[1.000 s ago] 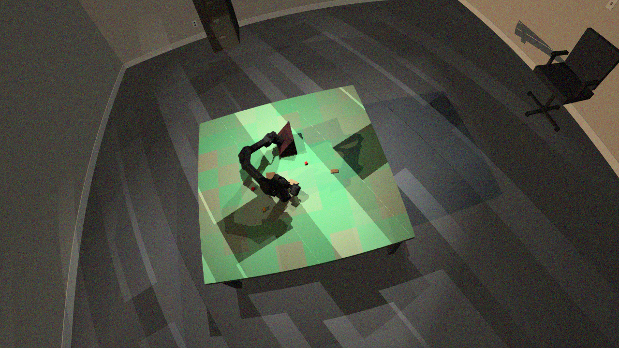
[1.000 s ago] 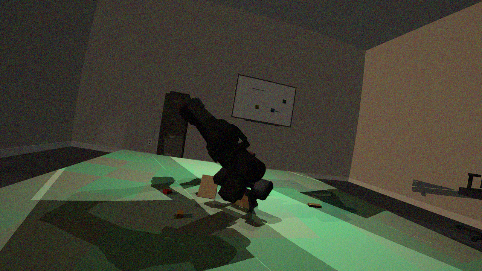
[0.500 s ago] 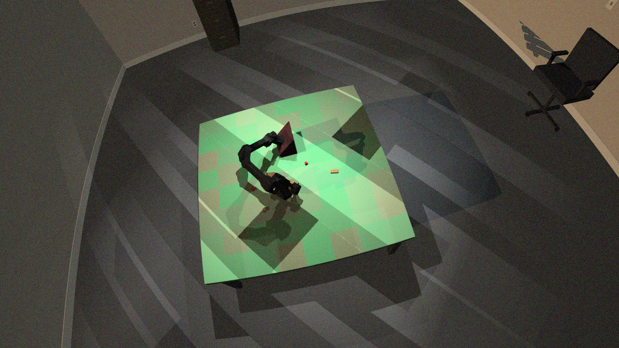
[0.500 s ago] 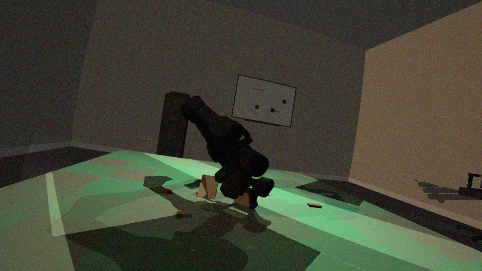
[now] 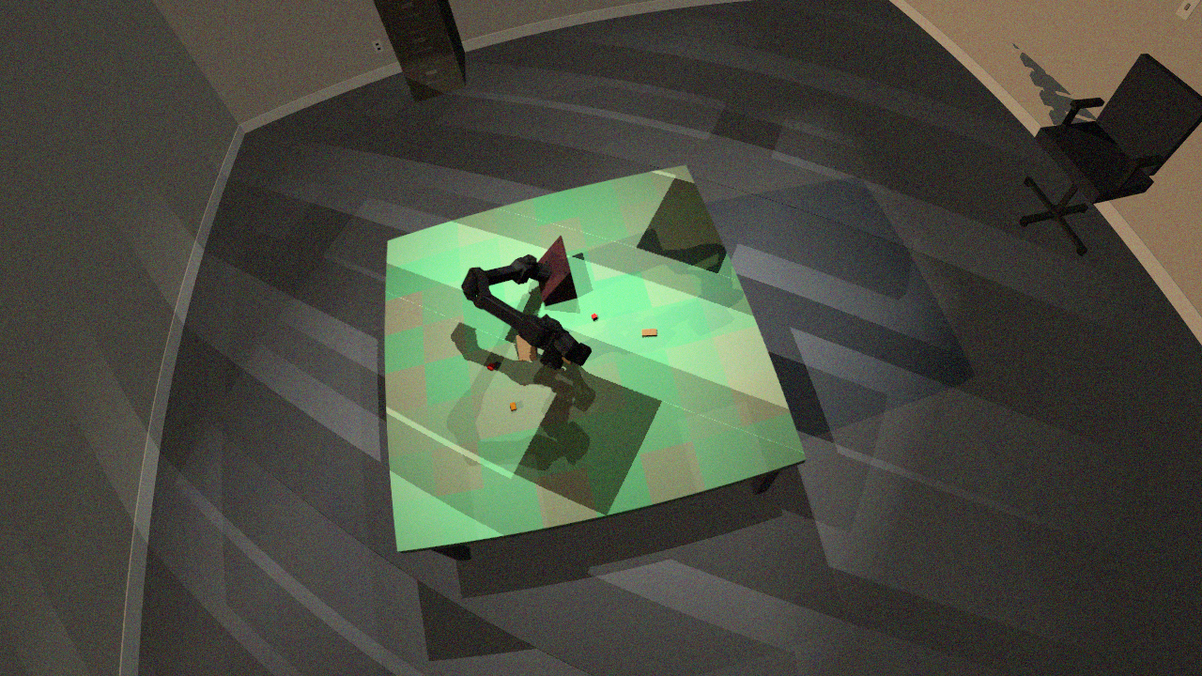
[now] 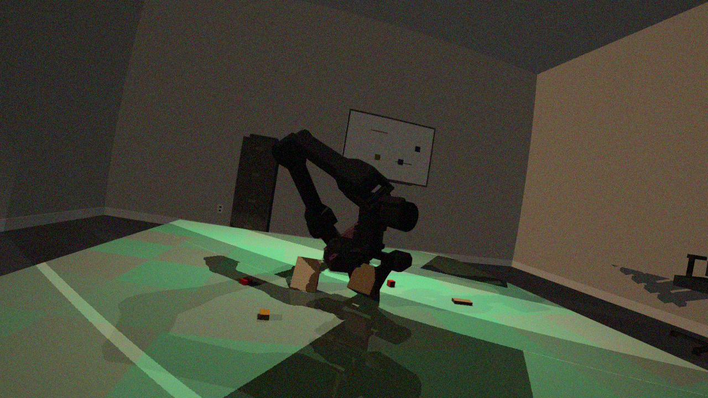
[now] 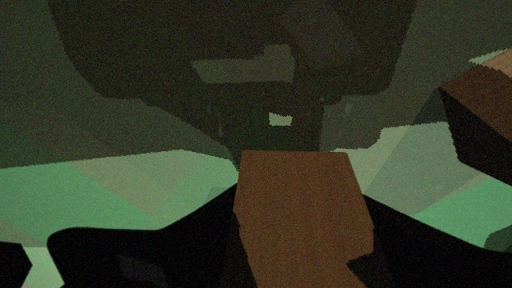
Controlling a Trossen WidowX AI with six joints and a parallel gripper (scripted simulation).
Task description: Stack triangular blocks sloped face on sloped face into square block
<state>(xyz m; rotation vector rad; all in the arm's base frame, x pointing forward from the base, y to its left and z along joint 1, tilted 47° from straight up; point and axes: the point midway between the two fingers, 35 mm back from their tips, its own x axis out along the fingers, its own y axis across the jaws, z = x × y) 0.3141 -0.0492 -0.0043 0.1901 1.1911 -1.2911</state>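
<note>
Objects surrounding the work area

On the table (image 5: 714,458) (image 6: 148,317): two small red cubes (image 5: 593,316) (image 6: 391,283), well apart; one orange cube (image 5: 513,407) (image 6: 264,314); one flat tan piece (image 5: 649,332) (image 6: 462,301). Beyond the table: a dark tall cabinet (image 5: 424,50) (image 6: 253,183); a framed whiteboard (image 6: 396,143), hung on the wall; a black office chair (image 5: 1147,109), near the pale wall.

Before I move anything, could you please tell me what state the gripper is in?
Gripper: closed on one triangular block.
</note>
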